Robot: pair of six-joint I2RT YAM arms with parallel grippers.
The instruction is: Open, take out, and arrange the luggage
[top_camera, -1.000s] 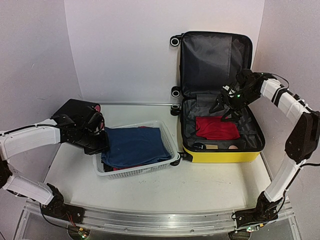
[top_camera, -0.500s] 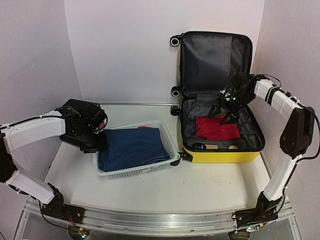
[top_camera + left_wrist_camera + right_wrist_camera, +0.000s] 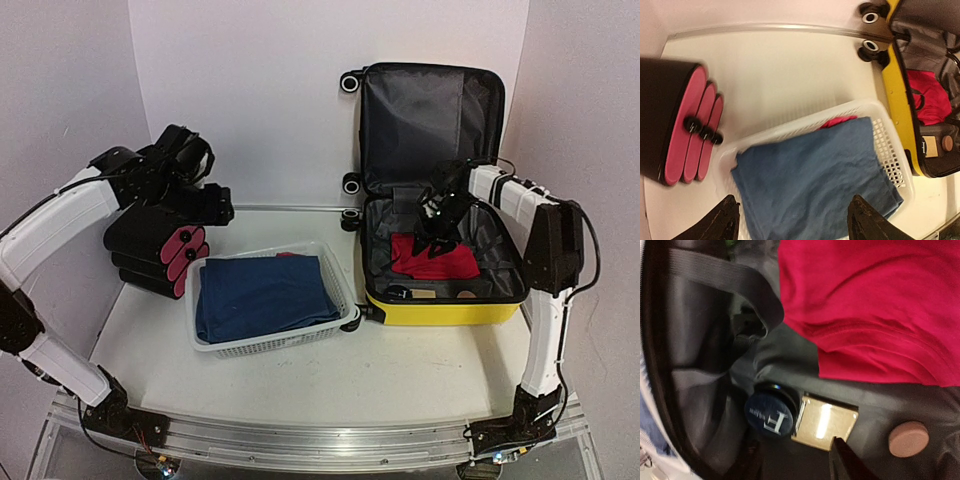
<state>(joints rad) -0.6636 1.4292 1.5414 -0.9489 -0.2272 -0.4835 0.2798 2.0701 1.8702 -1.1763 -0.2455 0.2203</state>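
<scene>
The luggage (image 3: 440, 306), a yellow hard-shell suitcase, lies open at the right with its lid upright against the back wall. A red garment (image 3: 440, 258) rests on the dark grey lining. My right gripper (image 3: 432, 222) hovers inside the case over the garment's far edge. In the right wrist view one dark fingertip (image 3: 845, 460) shows beside a flat gold case and a jar with a dark round lid (image 3: 771, 415); the gripper (image 3: 795, 465) holds nothing. My left gripper (image 3: 218, 208) is raised at the back left, open and empty (image 3: 792, 225).
A white mesh basket (image 3: 275, 345) holding a folded blue cloth (image 3: 262, 292) sits left of the suitcase. A black case with pink round ends (image 3: 150, 245) lies at the far left. A pinkish disc (image 3: 908, 438) lies near the gold case.
My left gripper opened, let go at the blue cloth's edge and rose up and back. My right gripper slid left and lower over the red garment, its jaws narrowing.
</scene>
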